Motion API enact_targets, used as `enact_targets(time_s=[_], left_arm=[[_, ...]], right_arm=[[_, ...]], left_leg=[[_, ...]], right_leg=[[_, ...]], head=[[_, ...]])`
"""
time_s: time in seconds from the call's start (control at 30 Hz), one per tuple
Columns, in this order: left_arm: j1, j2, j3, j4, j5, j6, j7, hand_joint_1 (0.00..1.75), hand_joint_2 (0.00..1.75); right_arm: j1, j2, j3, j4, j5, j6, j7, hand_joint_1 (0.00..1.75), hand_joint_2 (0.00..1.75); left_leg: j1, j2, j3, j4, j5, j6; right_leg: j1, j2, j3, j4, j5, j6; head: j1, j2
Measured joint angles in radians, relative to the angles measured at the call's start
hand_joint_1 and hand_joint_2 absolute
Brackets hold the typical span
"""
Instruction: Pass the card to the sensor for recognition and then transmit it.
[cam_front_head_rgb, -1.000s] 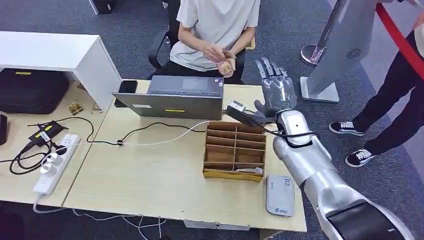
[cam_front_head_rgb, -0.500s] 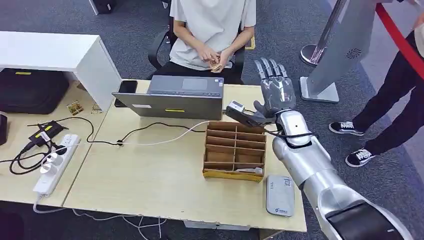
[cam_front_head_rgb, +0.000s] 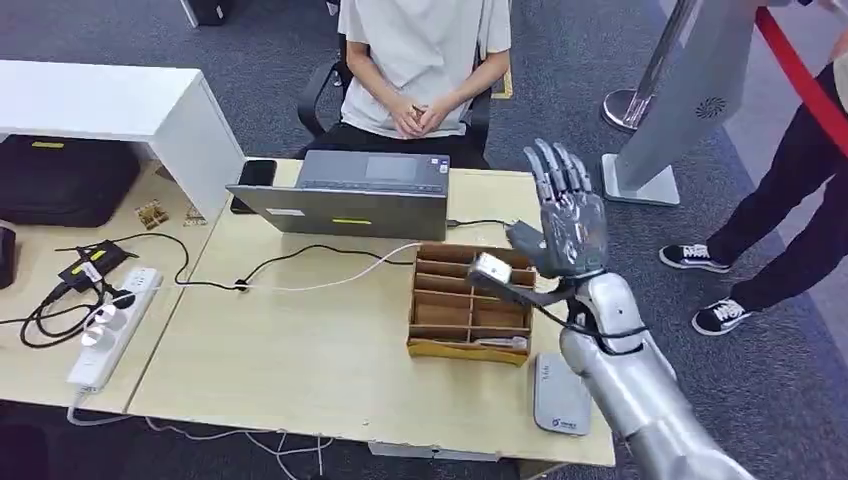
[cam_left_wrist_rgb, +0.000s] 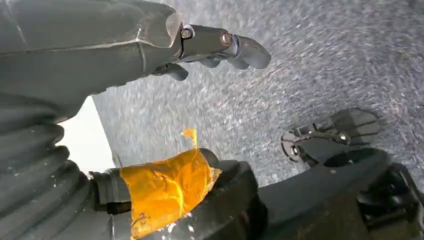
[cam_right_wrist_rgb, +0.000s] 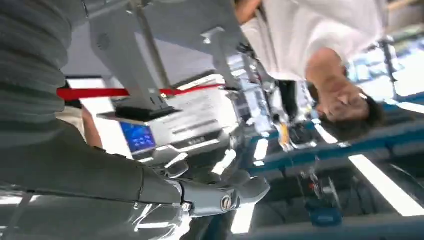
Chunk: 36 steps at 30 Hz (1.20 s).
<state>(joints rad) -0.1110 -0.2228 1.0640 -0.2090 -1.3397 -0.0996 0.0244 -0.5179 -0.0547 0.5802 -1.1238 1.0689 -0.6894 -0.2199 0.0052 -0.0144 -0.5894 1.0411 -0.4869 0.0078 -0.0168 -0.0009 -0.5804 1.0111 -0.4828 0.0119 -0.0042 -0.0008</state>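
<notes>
**Desk:** What's your right hand doing?

**Me:** My right hand (cam_front_head_rgb: 570, 215) is raised, fingers up, over the right end of the cardboard divider box (cam_front_head_rgb: 465, 350). The fingers (cam_front_head_rgb: 565, 170) are spread wide and released, with nothing in them.

**Desk:** And the card?

**Me:** I can't pick out the card. It isn't in my palm. The seated person (cam_front_head_rgb: 425, 50) behind the laptop (cam_front_head_rgb: 350, 205) has both hands (cam_front_head_rgb: 420, 115) clasped together in the lap, and I can't tell whether anything is inside them. A white slip (cam_front_head_rgb: 497, 341) lies in the front row of the box.

**Desk:** Sensor?

**Me:** The grey card reader (cam_front_head_rgb: 558, 395) lies flat on the table (cam_front_head_rgb: 300, 350), just in front of the box, beside my right forearm.

**Desk:** Left side?

**Me:** My left hand (cam_left_wrist_rgb: 115, 55) hangs over grey carpet. Its fingers (cam_left_wrist_rgb: 240, 47) are loosely bent, well apart from the orange-taped thumb (cam_left_wrist_rgb: 165, 187), grasping nothing.
</notes>
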Motion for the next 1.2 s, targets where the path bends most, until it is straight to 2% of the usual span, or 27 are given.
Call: enact_targets(time_s=[0.07,0.13,0.23,0.37,0.6,0.7,0.93,1.03,1.2], left_arm=[[0.013,0.002,0.025,0.000,0.020,0.003,-0.005,0.00,1.75],[0.020,0.004,0.043,0.000,0.029,0.005,-0.005,0.00,1.75],[0.021,0.006,0.061,0.000,0.030,0.006,-0.005,0.00,1.75],[0.021,0.006,0.071,0.000,0.032,0.006,-0.005,0.00,1.75],[0.021,0.006,0.087,0.000,0.045,0.007,-0.005,0.00,1.75],[0.020,0.006,0.093,0.000,0.048,0.008,-0.005,0.00,1.75],[0.020,0.009,0.094,0.000,0.049,0.000,-0.007,0.00,1.75],[0.020,0.010,0.095,0.000,0.050,0.000,-0.008,0.00,1.75],[0.020,0.010,0.100,0.000,0.059,0.001,-0.008,0.00,1.75]], right_arm=[[0.138,-0.047,-0.026,-0.152,0.018,-0.006,-0.059,0.00,1.75],[0.244,-0.082,-0.057,-0.266,0.021,-0.006,-0.089,0.00,1.75],[0.322,-0.111,-0.098,-0.363,0.018,-0.006,-0.109,0.00,1.75],[0.368,-0.131,-0.121,-0.427,0.018,-0.006,-0.113,0.00,1.75],[0.431,-0.147,-0.150,-0.504,0.022,-0.006,-0.143,0.00,1.75],[0.457,-0.169,-0.150,-0.522,-0.002,-0.002,-0.132,0.00,1.75],[0.460,-0.281,-0.081,-0.505,-0.102,0.191,-0.123,0.00,1.75],[0.460,-0.303,-0.064,-0.488,-0.108,0.206,-0.123,0.00,1.75],[0.461,-0.308,-0.033,-0.466,-0.102,0.199,-0.120,0.00,1.75]], left_leg=[[0.000,0.000,-0.001,0.000,-0.002,-0.001],[0.000,0.000,-0.001,0.000,-0.003,0.000],[0.000,0.002,-0.001,0.000,-0.003,-0.001],[0.000,0.003,0.000,0.000,-0.003,-0.001],[0.000,0.002,0.000,0.000,-0.002,-0.001],[0.000,0.002,0.000,0.000,-0.002,-0.001],[-0.001,0.002,0.000,0.000,-0.003,-0.001],[-0.001,0.002,0.000,0.000,-0.003,-0.001],[0.000,0.002,0.000,0.000,-0.003,-0.001]], right_leg=[[0.000,0.000,0.000,0.000,-0.001,0.001],[0.000,0.001,-0.001,0.000,-0.001,0.000],[0.000,0.002,-0.001,0.000,-0.002,0.000],[0.000,0.002,0.000,0.000,-0.001,0.000],[0.000,0.002,0.000,0.000,-0.001,0.000],[0.000,0.002,0.000,0.000,-0.001,0.000],[-0.001,0.002,0.000,0.000,-0.001,0.000],[-0.001,0.002,0.001,0.000,-0.001,0.000],[0.000,0.002,0.000,0.000,-0.001,0.000]], head=[[0.000,0.000],[0.000,0.000],[0.000,0.000],[0.000,0.000],[0.000,0.000],[0.000,0.000],[0.000,0.000],[0.000,0.000],[0.000,0.000]])
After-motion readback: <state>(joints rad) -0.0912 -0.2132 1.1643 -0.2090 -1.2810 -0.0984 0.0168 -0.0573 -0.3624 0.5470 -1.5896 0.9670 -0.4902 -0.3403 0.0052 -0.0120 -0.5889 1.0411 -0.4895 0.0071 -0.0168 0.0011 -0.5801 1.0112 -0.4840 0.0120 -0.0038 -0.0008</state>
